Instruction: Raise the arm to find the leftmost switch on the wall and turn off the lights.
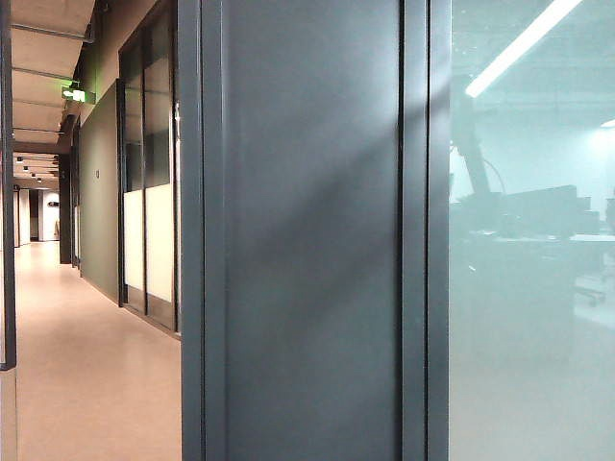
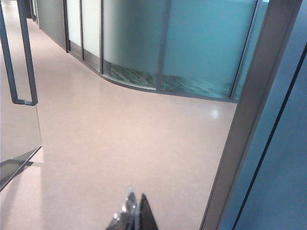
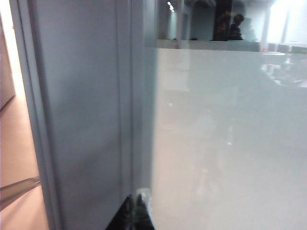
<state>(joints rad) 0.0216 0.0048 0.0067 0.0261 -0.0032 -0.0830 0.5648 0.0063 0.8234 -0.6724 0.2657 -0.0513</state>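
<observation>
Grey, stiff, smooth wall [image 1: 312, 240] at 12 o'clock, no switch visible; left pincer [image 2: 135, 211] and right pincer [image 3: 135, 208] both closed, holding nothing.

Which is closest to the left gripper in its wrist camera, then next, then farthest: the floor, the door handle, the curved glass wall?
From the left gripper, shut, high over the floor:
1. Floor, right beneath.
2. Door handle, off to one side.
3. Curved glass wall, across the corridor.

Wall [image 1: 312, 240]: broad matte grey panel, upright, framed by darker vertical strips. Arm [image 1: 471, 154]: dark slim silhouette with looping cable, right of the panel.
</observation>
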